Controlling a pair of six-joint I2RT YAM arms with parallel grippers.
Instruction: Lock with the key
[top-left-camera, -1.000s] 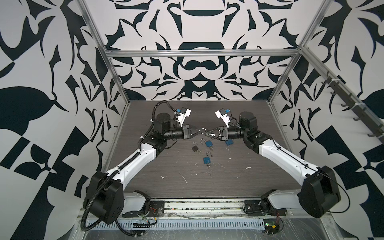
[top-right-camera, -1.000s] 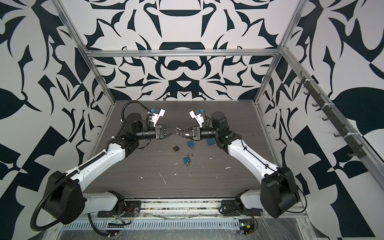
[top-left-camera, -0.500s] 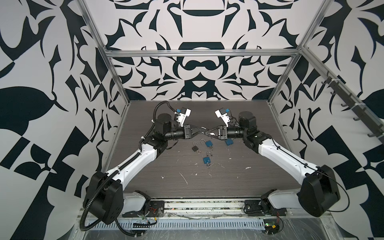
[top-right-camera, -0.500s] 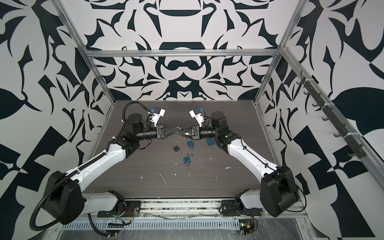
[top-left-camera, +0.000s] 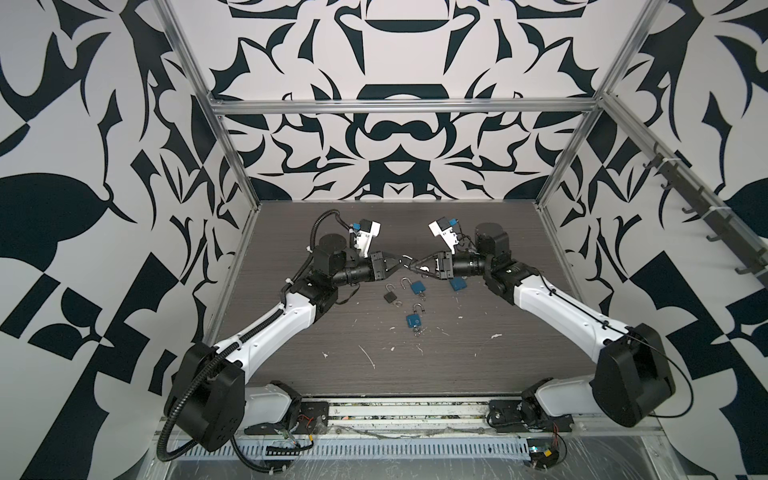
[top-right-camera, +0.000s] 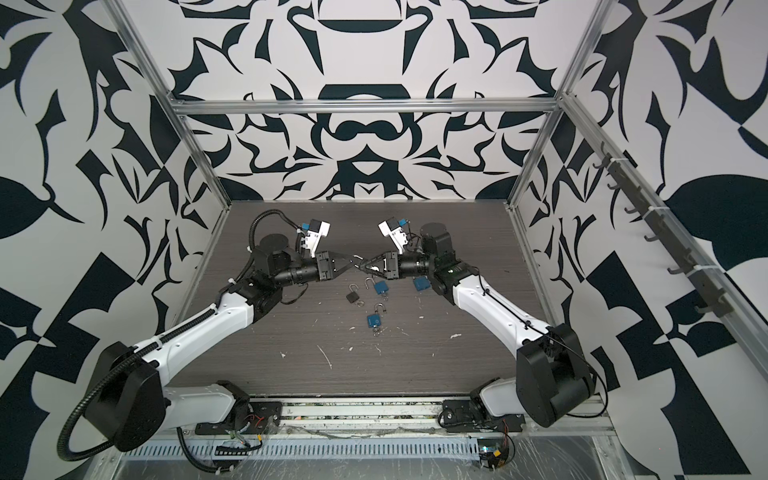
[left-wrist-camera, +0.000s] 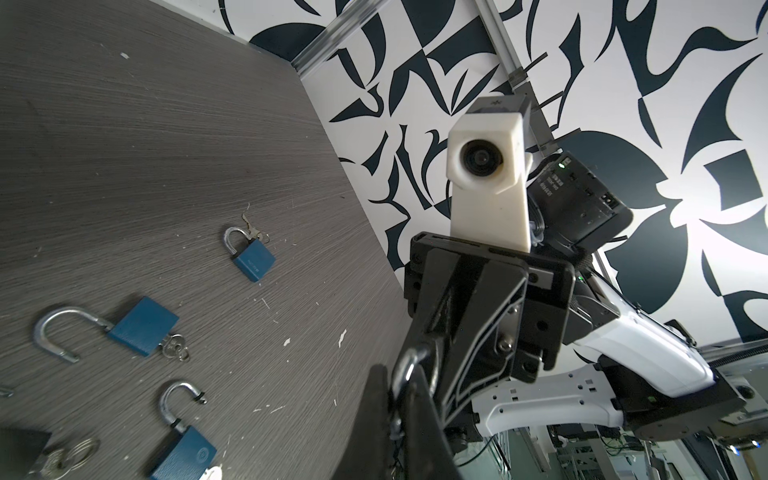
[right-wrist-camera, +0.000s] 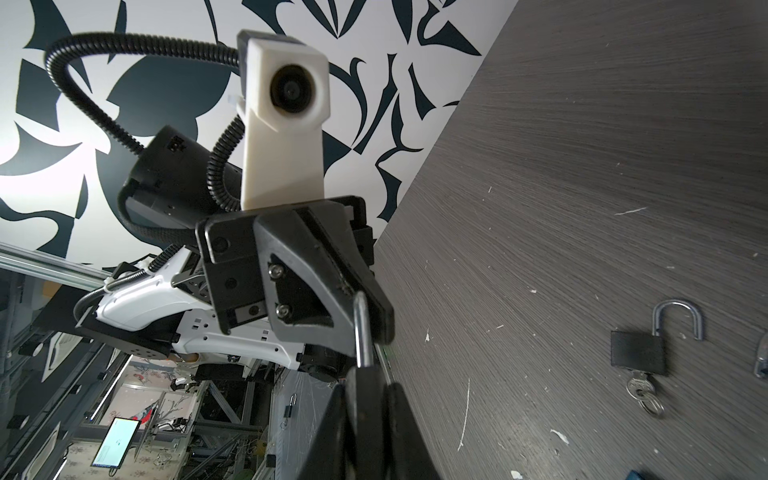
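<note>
Padlock (right-wrist-camera: 366, 395) is up in the air, body nipped in right pincer (top-left-camera: 413, 267), shackle (right-wrist-camera: 361, 328) sticking out past its tips twd the other arm. A sec ago left pincer (top-left-camera: 400, 262) was just as close. It's still tip-to-tip w/ the right, pressed tight together and apparently clamped on the shackle end. So both have hold of the same lock, prob. set to push the shackle home. Can't make out the key. Four spare locks (top-left-camera: 417, 286) lie on table (top-left-camera: 478, 353) just below the pincers, untouched.
</note>
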